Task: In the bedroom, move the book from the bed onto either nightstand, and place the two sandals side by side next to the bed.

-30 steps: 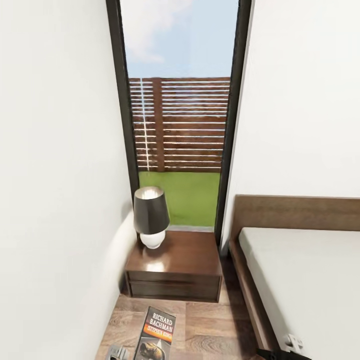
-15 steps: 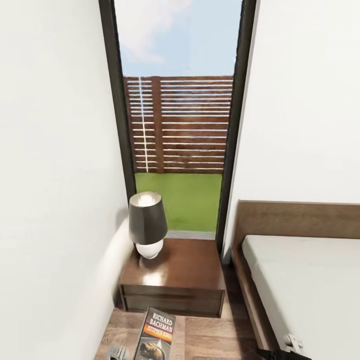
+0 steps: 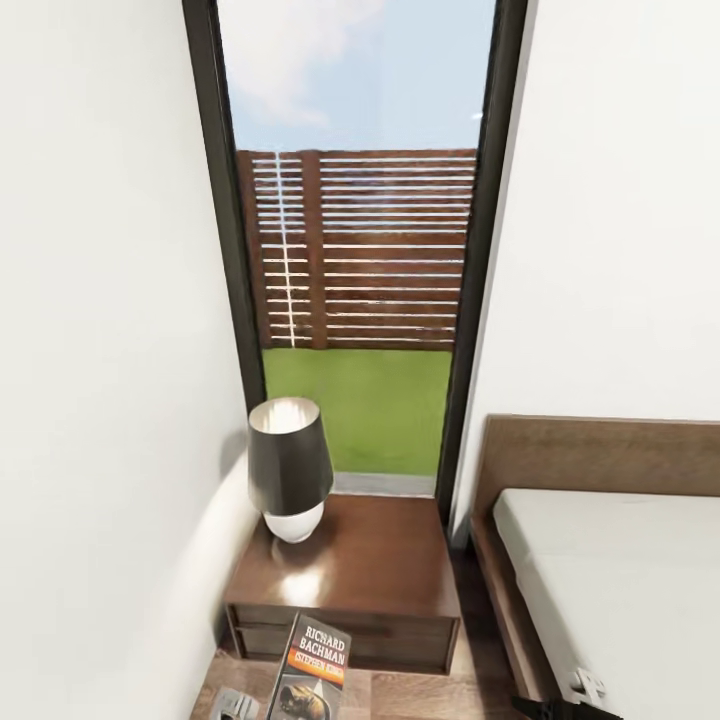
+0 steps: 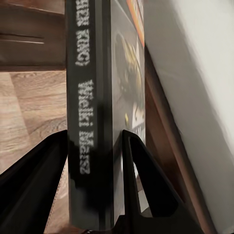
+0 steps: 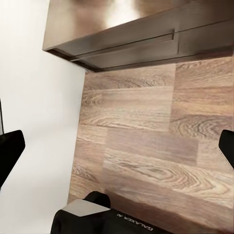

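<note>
My left gripper [image 4: 92,195] is shut on the book [image 4: 90,97], whose dark spine stands between the two black fingers [image 4: 146,185]. In the head view the book [image 3: 312,668] is held upright at the bottom edge, its "Richard Bachman" cover facing me, just in front of the nightstand [image 3: 370,570]. The nightstand is dark brown with a drawer line. The bed [image 3: 630,600], with a grey mattress and brown headboard, lies to the right. My right gripper [image 5: 117,146] is open over the wood floor, with nothing between its fingers. The sandals are out of view.
A dark-shaded lamp [image 3: 290,465] stands on the nightstand's back left corner. A white wall [image 3: 100,400] closes the left side, and a tall black-framed window [image 3: 355,250] is behind the nightstand. A narrow strip of wood floor [image 3: 480,660] runs between nightstand and bed.
The whole view has shifted: the nightstand, lamp and bed now look closer and lower. The book stays at the same spot in the view, still held by the left gripper.
</note>
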Tool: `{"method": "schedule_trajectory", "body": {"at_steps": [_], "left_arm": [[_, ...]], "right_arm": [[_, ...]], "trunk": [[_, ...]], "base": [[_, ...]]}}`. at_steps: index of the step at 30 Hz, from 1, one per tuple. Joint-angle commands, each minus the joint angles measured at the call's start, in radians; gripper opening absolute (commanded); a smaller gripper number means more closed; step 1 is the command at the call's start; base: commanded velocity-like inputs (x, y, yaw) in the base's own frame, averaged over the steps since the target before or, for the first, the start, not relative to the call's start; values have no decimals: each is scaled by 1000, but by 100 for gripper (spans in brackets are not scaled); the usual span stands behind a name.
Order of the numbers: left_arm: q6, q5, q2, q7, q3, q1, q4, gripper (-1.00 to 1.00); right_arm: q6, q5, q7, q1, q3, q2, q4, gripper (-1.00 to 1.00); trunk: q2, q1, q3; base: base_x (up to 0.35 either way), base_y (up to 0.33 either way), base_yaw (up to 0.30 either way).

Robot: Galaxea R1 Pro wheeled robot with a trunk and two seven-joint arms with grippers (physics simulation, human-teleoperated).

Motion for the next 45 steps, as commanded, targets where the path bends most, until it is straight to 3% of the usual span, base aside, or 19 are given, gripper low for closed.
{"method": "schedule_trajectory", "body": {"at_steps": [1, 22, 45], "left_arm": [[7, 7, 0, -5, 3, 0, 0, -100], [8, 7, 0, -4, 3, -1, 1, -100], [7, 7, 0, -4, 3, -1, 1, -100]], "right_arm": [[9, -11, 3, -1, 6, 0, -1, 100], [9, -11, 4, -1, 6, 0, -2, 100], [9, -11, 4, -1, 6, 0, -2, 100]], "trunk": [[-1, 1, -1], [-1, 1, -1], [-1, 1, -1]], "base": [[324, 0, 0], [309, 0, 0], [215, -28, 0]]}}
